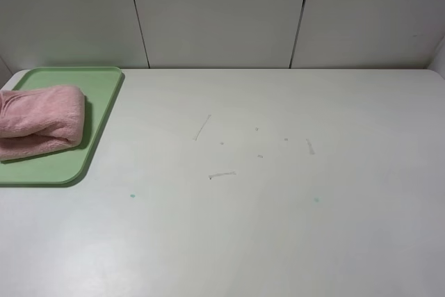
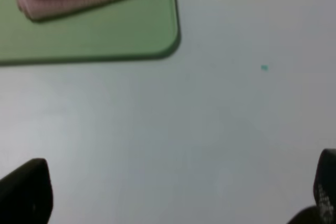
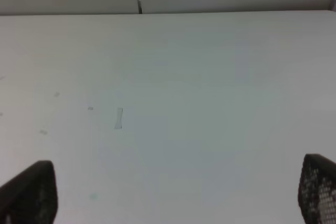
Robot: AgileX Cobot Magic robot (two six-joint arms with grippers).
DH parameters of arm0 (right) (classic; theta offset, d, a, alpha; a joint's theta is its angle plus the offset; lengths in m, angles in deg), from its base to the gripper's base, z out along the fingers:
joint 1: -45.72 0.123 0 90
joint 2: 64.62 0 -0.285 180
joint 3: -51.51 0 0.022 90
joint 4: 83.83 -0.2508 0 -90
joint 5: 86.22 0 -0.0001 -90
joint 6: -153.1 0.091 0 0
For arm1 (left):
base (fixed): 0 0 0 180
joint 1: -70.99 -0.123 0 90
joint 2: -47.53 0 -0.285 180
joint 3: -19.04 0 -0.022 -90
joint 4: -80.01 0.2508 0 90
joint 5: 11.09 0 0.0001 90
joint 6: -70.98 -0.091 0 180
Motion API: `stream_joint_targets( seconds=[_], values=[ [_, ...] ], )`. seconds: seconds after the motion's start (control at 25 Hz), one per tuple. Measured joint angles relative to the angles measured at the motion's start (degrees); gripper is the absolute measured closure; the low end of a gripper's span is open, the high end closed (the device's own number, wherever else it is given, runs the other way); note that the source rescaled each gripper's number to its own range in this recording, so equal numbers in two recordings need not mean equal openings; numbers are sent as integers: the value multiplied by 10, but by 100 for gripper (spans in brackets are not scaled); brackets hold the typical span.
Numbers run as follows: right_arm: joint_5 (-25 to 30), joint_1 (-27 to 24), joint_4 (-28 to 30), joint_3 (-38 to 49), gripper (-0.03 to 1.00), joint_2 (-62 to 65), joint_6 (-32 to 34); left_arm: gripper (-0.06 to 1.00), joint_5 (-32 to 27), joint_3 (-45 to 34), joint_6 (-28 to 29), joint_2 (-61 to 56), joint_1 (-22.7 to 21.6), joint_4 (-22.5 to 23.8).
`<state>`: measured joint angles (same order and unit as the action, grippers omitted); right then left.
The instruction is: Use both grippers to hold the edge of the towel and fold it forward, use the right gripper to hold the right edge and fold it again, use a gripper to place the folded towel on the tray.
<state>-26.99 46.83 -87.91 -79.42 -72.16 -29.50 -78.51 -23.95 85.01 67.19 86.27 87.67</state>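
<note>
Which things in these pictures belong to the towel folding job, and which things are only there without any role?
Job:
- towel, folded, lying on the tray
- tray, at the far left of the table
- left tool, open, holding nothing
- right tool, open, holding nothing

Just there:
- table, with a few scuffs and small green specks
- wall panels behind it

Left gripper [image 2: 173, 192] and right gripper [image 3: 173, 192]: jaws spread wide, nothing between the fingertips; arms outside the high view.
</note>
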Motion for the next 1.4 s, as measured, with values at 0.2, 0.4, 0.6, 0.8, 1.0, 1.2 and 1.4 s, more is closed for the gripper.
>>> stream_joint_targets(
  seconds=[0.2,0.4,0.6,0.8,1.0,1.2,1.4],
  values=[
    [0,0,0,0,-3,0,0,-5,5,-11,-1,-71,0,9],
    [0,0,0,0,-3,0,0,-5,29,-47,-40,-118,0,0],
    [0,0,0,0,-3,0,0,-5,56,-58,-124,-123,1,-40],
    [0,0,-1,0,-3,0,0,-5,64,-64,-175,-123,1,-77],
    [0,0,-1,0,-3,0,0,-5,64,-64,-177,-123,1,-77],
    [0,0,-2,0,-3,0,0,-5,64,-64,-177,-123,1,-77],
    [0,0,-2,0,-3,0,0,-5,64,-64,-177,-123,1,-77]
  ],
)
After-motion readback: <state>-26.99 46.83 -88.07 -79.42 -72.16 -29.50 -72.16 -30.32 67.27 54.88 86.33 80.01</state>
